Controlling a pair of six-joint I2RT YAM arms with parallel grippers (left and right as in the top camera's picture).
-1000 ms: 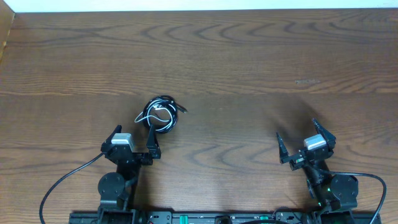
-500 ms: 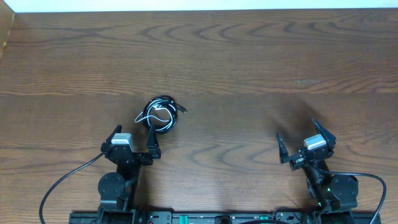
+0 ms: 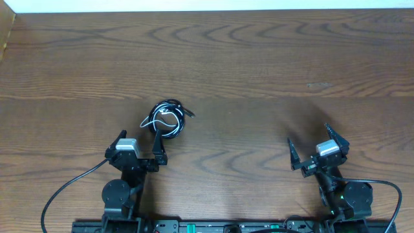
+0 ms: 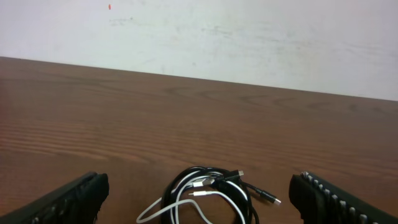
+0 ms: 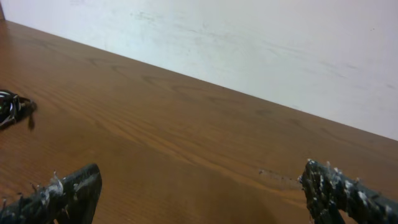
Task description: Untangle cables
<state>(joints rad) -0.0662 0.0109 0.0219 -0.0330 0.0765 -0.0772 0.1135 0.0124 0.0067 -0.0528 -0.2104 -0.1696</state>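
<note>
The cables [image 3: 166, 120] lie in one small coiled bundle on the wooden table, black cords wound together with a white one, small plugs sticking out to the right. My left gripper [image 3: 138, 137] sits just in front of the bundle, open, touching nothing. In the left wrist view the cables [image 4: 208, 196] lie between and just beyond the wide-spread fingers of the left gripper [image 4: 199, 186]. My right gripper [image 3: 308, 136] is far off to the right, open and empty. In the right wrist view the right gripper [image 5: 200, 173] faces bare wood, with the edge of the cables [image 5: 12, 107] at far left.
The wooden table [image 3: 259, 65] stretches wide behind and between the arms. Its far edge meets a white wall [image 4: 249, 37]. A thick black arm wire [image 3: 71, 188] loops at the near left, another [image 3: 391, 194] at the near right.
</note>
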